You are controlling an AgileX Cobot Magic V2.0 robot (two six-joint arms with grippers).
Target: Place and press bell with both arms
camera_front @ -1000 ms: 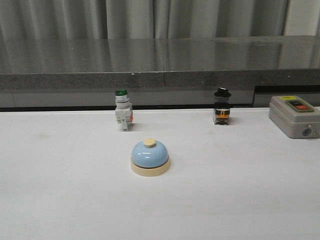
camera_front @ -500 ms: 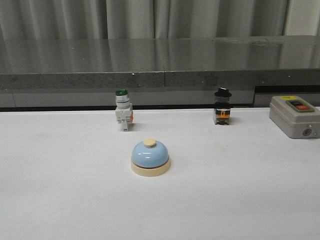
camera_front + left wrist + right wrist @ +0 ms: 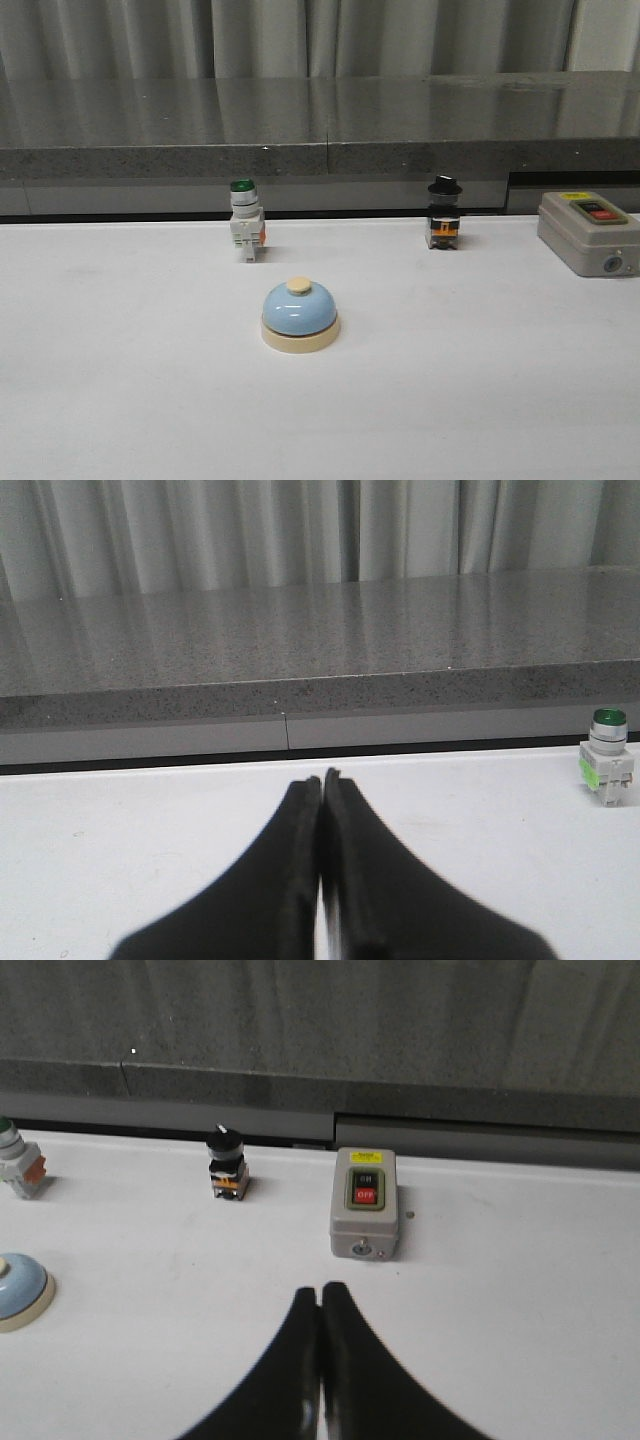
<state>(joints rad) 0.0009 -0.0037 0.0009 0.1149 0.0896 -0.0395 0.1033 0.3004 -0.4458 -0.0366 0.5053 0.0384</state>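
Out ahead of both grippers, the bell [image 3: 300,315] sits upright on the table [image 3: 120,400], free to press; left gripper [image 3: 322,780] and right gripper [image 3: 320,1290] are both clamped together, empty.

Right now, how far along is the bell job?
Done: the bell sits upright on the white table, in front of the green pushbutton and black selector switch.
In hand: nothing; the left end effector and right end effector are both shut and empty, away from the bell.
Left: reaching in and pressing the cream button on top.
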